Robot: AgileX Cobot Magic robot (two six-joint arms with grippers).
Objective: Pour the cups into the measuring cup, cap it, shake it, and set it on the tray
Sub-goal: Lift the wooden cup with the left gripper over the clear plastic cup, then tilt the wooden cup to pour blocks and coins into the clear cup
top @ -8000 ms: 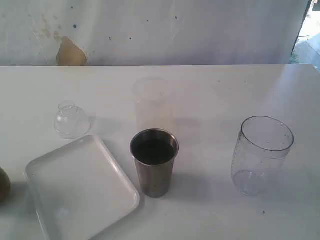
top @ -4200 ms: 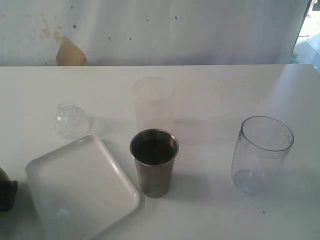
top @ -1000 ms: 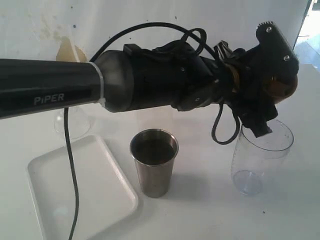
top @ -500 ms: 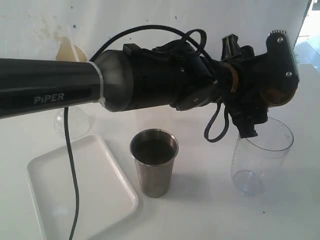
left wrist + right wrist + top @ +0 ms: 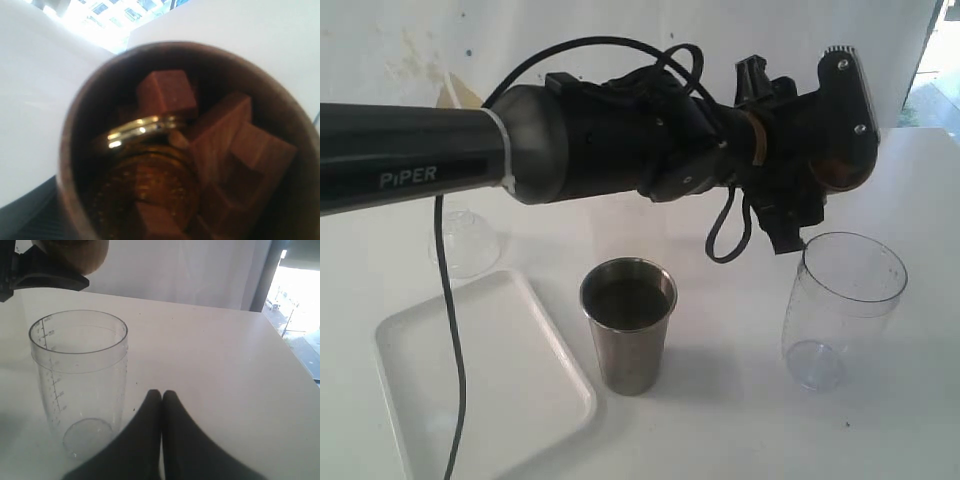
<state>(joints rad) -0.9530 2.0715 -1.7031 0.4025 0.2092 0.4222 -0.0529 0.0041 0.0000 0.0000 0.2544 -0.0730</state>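
My left gripper (image 5: 817, 165) reaches across from the left and is shut on the small brown wooden cup (image 5: 842, 172), held in the air just up and left of the measuring cup's rim. In the left wrist view the wooden cup (image 5: 70, 150) fills the frame, with brown blocks (image 5: 167, 92) and a gold ring inside. The clear measuring cup (image 5: 843, 305) (image 5: 79, 375) stands upright at the right. The steel tumbler (image 5: 628, 325) stands in the middle, with the white tray (image 5: 480, 385) to its left. My right gripper (image 5: 161, 393) is shut and holds nothing, held well above the table.
A small clear dome lid (image 5: 465, 242) sits behind the tray, partly behind the arm's cable (image 5: 448, 330). The left arm's black body (image 5: 580, 145) spans the view above the tumbler. The table's far edge meets a white wall.
The left gripper with the wooden cup has drawn back to the left and slightly up from over the measuring cup's rim. The right gripper has not moved.
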